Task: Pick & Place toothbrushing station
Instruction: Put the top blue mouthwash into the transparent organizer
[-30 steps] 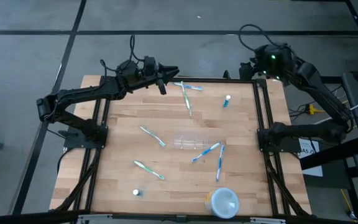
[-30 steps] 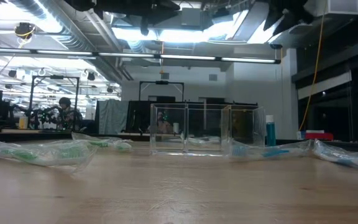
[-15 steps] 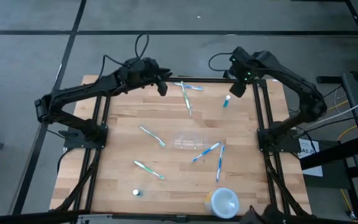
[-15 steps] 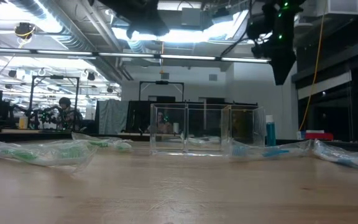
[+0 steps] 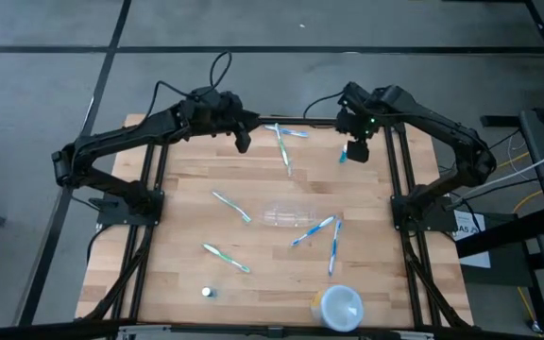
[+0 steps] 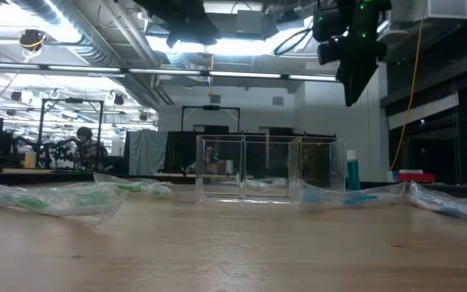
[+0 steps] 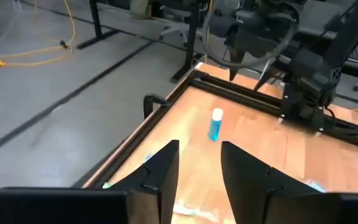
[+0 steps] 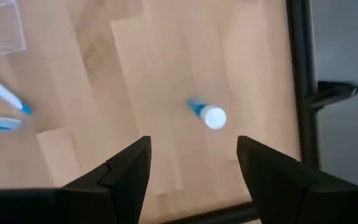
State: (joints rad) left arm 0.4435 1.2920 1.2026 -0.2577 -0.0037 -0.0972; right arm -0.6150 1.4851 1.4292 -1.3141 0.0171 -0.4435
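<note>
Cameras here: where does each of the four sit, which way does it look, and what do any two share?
High view: above the table, looking straight down; both arms, the left pincer and right pincer near the far edge.
Low view: at tabletop height, looking level past the clear holder into the room; arms overhead.
Left wrist view: on the left arm, facing across the table; its own fingers show.
Right wrist view: looking down; open fingers frame the blue tube.
Shared: both wrist views show that tube.
</note>
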